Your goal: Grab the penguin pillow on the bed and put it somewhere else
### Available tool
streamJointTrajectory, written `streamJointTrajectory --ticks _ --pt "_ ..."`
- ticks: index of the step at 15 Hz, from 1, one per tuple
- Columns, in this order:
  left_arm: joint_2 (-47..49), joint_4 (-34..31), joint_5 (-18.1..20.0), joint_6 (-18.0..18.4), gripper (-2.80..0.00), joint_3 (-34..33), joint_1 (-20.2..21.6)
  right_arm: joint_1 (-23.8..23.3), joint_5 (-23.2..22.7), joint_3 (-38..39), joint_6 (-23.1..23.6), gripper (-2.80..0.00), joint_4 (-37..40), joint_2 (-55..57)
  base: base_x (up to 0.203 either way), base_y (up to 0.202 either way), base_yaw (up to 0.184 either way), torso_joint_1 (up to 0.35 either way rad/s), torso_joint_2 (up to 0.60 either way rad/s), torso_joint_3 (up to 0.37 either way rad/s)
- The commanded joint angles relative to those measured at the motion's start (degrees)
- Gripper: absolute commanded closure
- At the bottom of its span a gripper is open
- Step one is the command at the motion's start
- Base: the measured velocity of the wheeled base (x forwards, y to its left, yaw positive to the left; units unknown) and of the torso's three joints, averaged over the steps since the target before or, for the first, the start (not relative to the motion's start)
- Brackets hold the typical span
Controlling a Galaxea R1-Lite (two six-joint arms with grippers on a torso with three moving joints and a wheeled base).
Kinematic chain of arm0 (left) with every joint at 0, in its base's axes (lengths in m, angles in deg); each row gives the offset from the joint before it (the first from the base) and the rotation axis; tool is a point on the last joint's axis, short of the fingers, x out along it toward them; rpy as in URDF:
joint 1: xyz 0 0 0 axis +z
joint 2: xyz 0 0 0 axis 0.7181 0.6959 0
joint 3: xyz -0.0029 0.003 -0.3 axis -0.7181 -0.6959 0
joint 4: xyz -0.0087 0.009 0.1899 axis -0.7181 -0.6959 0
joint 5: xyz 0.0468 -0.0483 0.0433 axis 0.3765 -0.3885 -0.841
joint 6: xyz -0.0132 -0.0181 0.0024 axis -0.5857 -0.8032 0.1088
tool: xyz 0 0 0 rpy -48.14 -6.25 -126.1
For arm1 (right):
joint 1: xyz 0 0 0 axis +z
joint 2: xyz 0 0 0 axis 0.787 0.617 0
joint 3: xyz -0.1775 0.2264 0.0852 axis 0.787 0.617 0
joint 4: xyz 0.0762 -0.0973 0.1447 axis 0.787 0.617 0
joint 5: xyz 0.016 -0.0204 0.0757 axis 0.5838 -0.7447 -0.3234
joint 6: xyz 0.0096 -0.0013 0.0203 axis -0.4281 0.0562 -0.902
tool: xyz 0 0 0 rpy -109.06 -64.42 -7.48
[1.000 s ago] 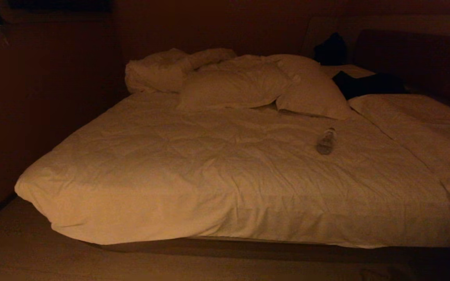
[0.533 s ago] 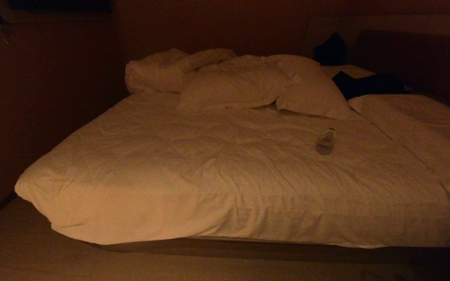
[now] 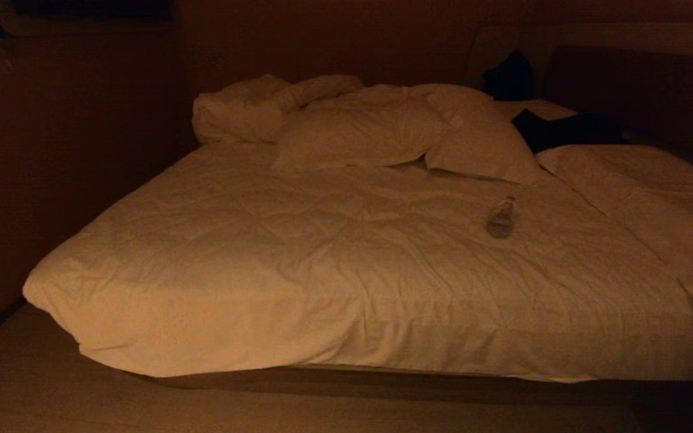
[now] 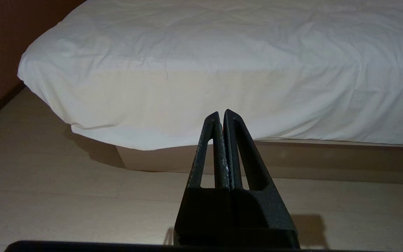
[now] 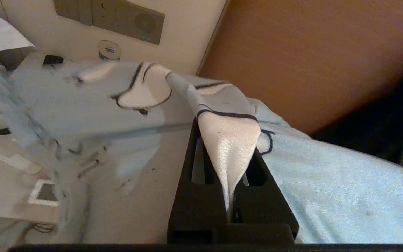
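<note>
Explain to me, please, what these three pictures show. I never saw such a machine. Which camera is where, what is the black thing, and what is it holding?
This is a wheeled robot with two arms, and each arm ends in a two-fingered black gripper. One picture comes from a camera on its head; neither arm shows there. It looks at the bed, where plain white pillows lie at the far end and a small clear bottle lies on the duvet. The other two pictures come from cameras on the wrists, behind the fingers. The left gripper is shut on nothing and points at the foot of the bed, above the floor. The right gripper is shut on a fold of the penguin pillow, pale blue cloth with black and white shapes. Behind it is a wall panel with sockets.
</note>
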Motion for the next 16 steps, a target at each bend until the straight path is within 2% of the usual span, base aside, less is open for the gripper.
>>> streamJointTrajectory --ticks 1,3,5,8,16 --pt "-0.01 0.01 -0.02 0.01 0.00 0.00 0.06 -4.20 -22.47 -2.35 1.39 0.00 -0.12 4.19 0.000 0.000 0.000 0.000 0.00 0.000" --pt "0.02 0.01 -0.02 0.00 0.00 0.00 -0.01 -8.53 -25.19 -6.08 2.08 0.00 0.12 6.32 0.000 0.000 0.000 0.000 0.00 0.000" --pt "0.02 0.01 -0.02 0.00 0.00 0.00 -0.02 -11.37 -26.97 -6.70 3.65 0.00 0.18 7.30 0.000 0.000 0.000 0.000 0.00 0.000" --pt "-0.06 0.01 -0.02 -0.06 0.00 0.00 0.02 -16.49 -27.14 -7.27 6.99 0.00 0.06 9.17 0.000 0.000 0.000 0.000 0.00 0.000" --pt "0.02 0.01 -0.02 0.00 0.00 0.00 0.06 -25.02 -27.08 -13.52 11.00 0.00 -0.16 15.35 0.000 0.000 0.000 0.000 0.00 0.000"
